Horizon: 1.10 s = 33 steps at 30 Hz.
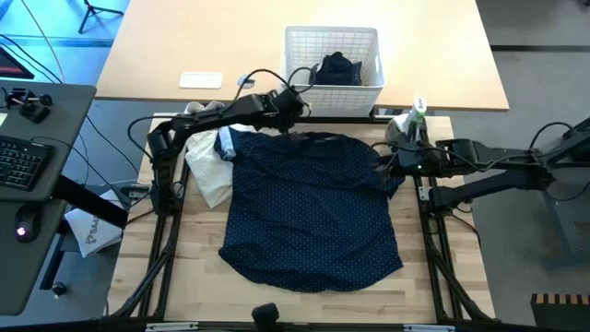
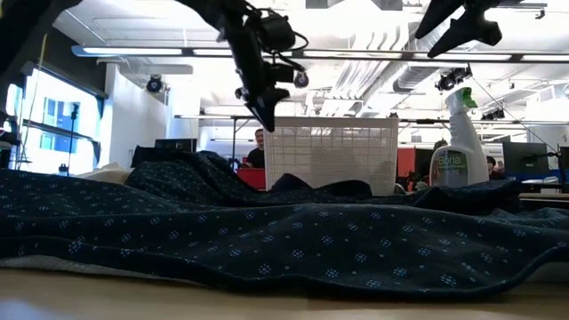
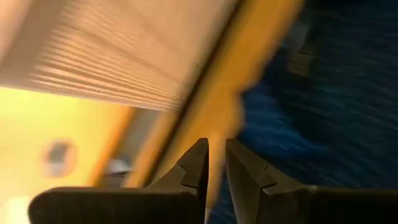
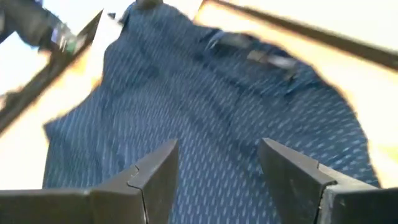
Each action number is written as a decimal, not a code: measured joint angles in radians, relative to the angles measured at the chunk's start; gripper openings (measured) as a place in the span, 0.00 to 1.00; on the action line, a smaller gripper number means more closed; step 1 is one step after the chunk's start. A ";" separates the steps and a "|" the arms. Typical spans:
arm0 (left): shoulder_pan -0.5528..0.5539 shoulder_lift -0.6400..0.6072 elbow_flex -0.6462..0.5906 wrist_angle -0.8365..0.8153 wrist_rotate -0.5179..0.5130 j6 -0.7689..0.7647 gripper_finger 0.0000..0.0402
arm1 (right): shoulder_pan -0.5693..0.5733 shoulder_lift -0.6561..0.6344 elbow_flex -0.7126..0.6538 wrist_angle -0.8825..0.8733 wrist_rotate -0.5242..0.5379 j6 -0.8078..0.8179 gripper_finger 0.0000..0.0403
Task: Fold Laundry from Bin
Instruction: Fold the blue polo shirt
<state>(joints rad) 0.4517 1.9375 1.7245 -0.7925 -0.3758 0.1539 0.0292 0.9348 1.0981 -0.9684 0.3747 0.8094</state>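
Where the pale wooden table point(image 1: 442, 277) is nearest, the soft, rumpled dotted navy shirt point(image 1: 309, 212) lies spread flat. Above its right edge hangs the right gripper point(image 4: 217, 171), empty, fingers partly open. Over the collar the left gripper point(image 3: 216, 163) hangs, fingers almost together, holding nothing. Farthest stands the white lattice bin point(image 1: 318, 46), a dark garment point(image 1: 339, 69) inside.

Open-plan office lab: exposed ceiling ducts point(image 2: 373, 76), strip lights point(image 2: 133, 52), keyboard point(image 1: 20, 161) beside the rig.

Spray bottle point(image 2: 460, 138) (white, green cap), cream cloth bag point(image 1: 208, 164), keyboard point(image 1: 20, 161).
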 joint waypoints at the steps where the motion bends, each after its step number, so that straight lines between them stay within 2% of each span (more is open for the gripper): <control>1: -0.005 -0.008 0.000 -0.035 0.063 -0.009 0.10 | 0.000 0.010 0.000 0.000 -0.038 -0.018 0.55; 4: -0.017 -0.010 -0.002 -0.119 0.332 -0.055 0.10 | 0.000 0.046 0.000 0.000 -0.173 -0.081 0.55; 6: -0.033 -0.002 -0.032 -0.120 0.454 -0.071 0.10 | 0.002 0.076 0.000 0.000 -0.203 -0.101 0.55; 9: -0.066 0.002 -0.113 -0.064 0.440 0.001 0.10 | 0.005 0.124 0.000 0.000 -0.191 -0.110 0.55; 12: -0.092 0.002 -0.204 0.073 0.403 0.032 0.10 | 0.005 0.161 0.000 0.001 -0.169 -0.107 0.55; 16: -0.084 0.017 -0.271 0.256 0.377 -0.100 0.10 | 0.005 0.189 0.000 0.001 -0.179 -0.100 0.55; 18: -0.055 0.046 -0.272 0.293 0.370 -0.162 0.10 | 0.005 0.191 0.000 0.001 -0.191 -0.082 0.55; 21: -0.001 0.111 -0.237 0.278 0.400 -0.205 0.08 | 0.005 0.184 0.000 0.001 -0.211 -0.046 0.55; 25: 0.066 0.173 -0.155 0.136 0.539 -0.220 0.04 | 0.015 0.167 0.000 -0.004 -0.242 0.006 0.55; 27: 0.076 0.176 -0.113 0.034 0.542 -0.175 0.01 | 0.031 0.155 0.000 -0.009 -0.241 0.034 0.55; 30: 0.069 0.170 -0.056 -0.093 0.485 -0.105 0.01 | 0.060 0.141 0.000 -0.010 -0.211 0.066 0.55; 33: 0.058 0.167 -0.024 -0.167 0.489 -0.077 0.00 | 0.085 0.137 0.000 -0.012 -0.170 0.085 0.55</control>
<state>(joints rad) 0.5102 2.1044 1.7002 -0.9597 0.1135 0.0773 0.1137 1.0723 1.0977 -0.9799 0.2045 0.8940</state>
